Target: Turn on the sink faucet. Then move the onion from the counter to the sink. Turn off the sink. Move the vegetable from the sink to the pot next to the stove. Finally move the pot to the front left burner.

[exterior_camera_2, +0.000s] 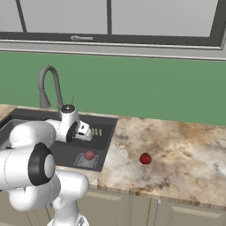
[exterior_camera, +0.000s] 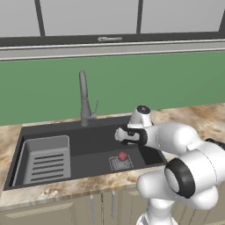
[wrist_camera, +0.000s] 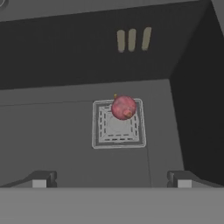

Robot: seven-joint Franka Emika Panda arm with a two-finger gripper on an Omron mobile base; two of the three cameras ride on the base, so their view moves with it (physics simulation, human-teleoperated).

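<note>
Fingers (wrist_camera: 111, 178) spread wide, nothing between them, and we hang above the onion (wrist_camera: 124, 107), which sits on the drain grate (wrist_camera: 118, 124) in the sink (exterior_camera: 88, 140). We judge it light, firm, smooth and apt to roll, so we'd pinch it across its middle. No brand, label or writing that we can read.

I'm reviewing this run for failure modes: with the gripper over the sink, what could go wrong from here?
The onion is round and sits on the drain grate, so the open gripper could nudge it and send it rolling. A red tomato lies on the counter and might be mistaken for it.
</note>
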